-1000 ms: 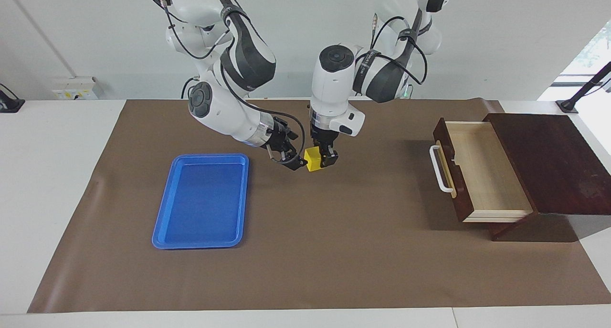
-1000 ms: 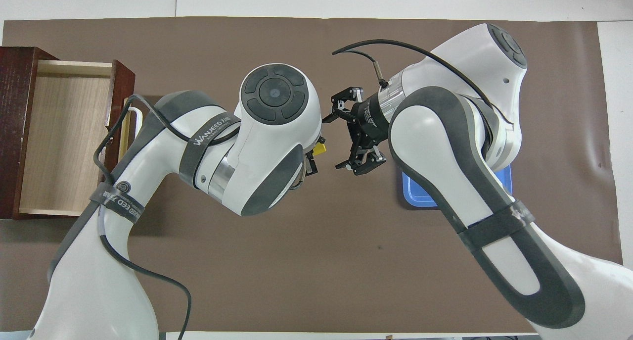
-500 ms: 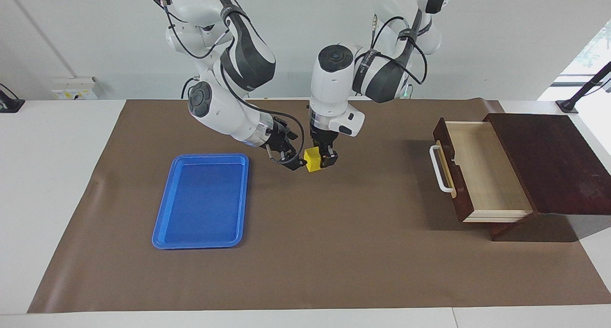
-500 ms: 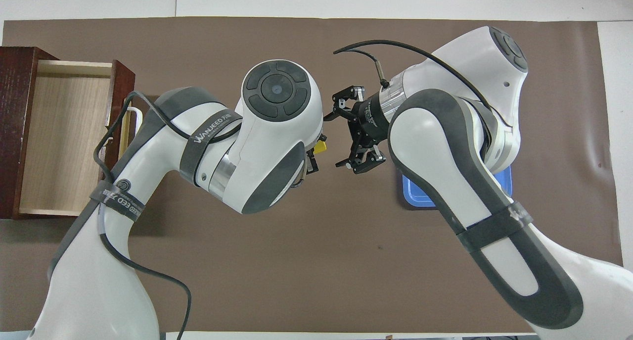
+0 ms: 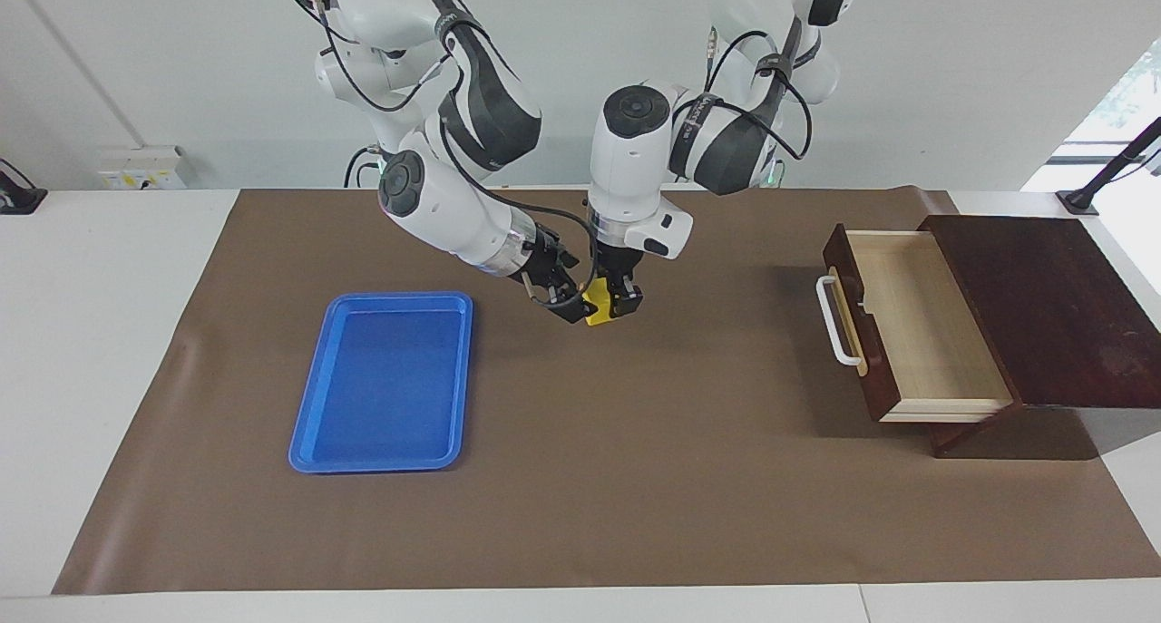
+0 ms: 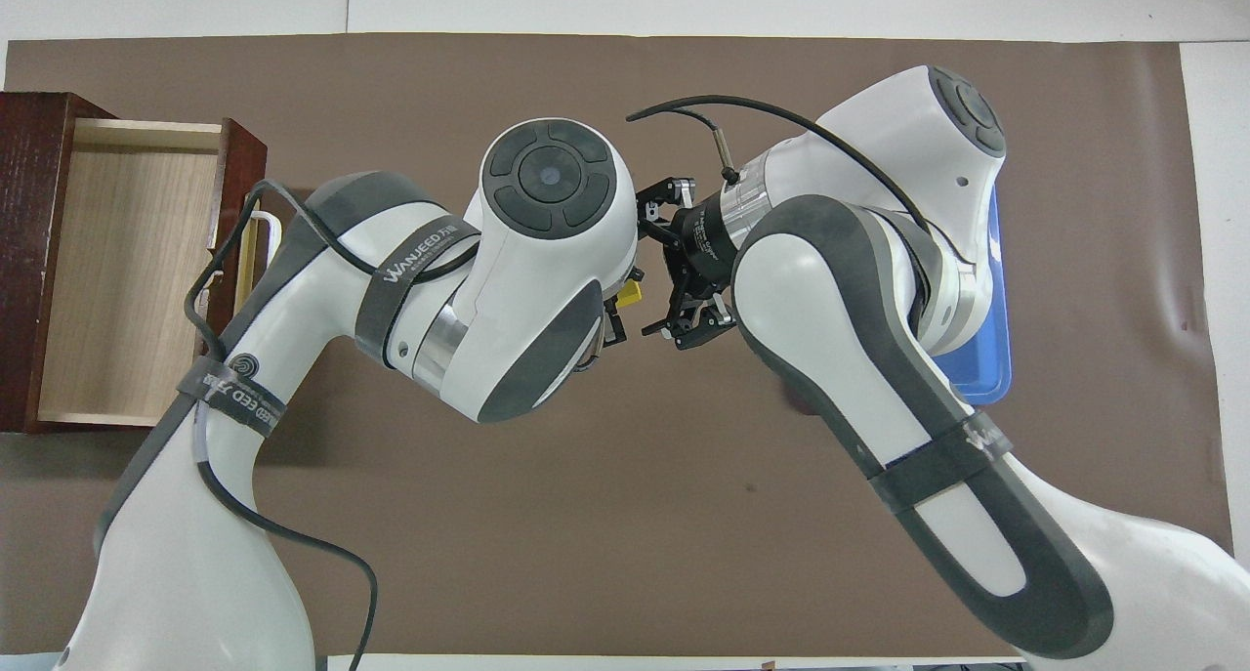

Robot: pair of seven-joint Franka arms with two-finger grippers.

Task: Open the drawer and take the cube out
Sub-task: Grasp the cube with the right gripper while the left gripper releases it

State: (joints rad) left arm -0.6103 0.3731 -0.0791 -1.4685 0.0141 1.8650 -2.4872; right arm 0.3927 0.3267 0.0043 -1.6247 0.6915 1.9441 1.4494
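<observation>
The cube (image 5: pixel 598 305), small and yellow, hangs clamped between the fingers of the left gripper (image 5: pixel 618 305) above the bare brown mat (image 5: pixel 635 478), near the middle of the table and toward the robots' edge of it. In the overhead view only a sliver of it (image 6: pixel 633 295) shows under the left arm's wrist.

The drawer (image 5: pixel 916 328) stands pulled fully out of its dark wooden box (image 5: pixel 1043 310) at the left arm's end of the table, its light wood floor bare and its white handle (image 5: pixel 830 324) facing the table's middle. A wide strip of open mat lies between that handle and the cube. In the facing view the blue tray (image 5: pixel 304 433) lies at about 8 o'clock from the cube, toward the right arm's end, with a narrow band of mat between its nearest rim and the grippers. The half of the mat farther from the robots is free along its whole length.

The left arm comes down steeply, wrist vertical, gripper pointing straight at the mat. The right arm slants in from the tray's end, forearm low; the right gripper (image 5: pixel 564 298) has its jaws spread wide and holds nothing, its fingertips just beside the cube at the cube's 9 o'clock in the facing view.
</observation>
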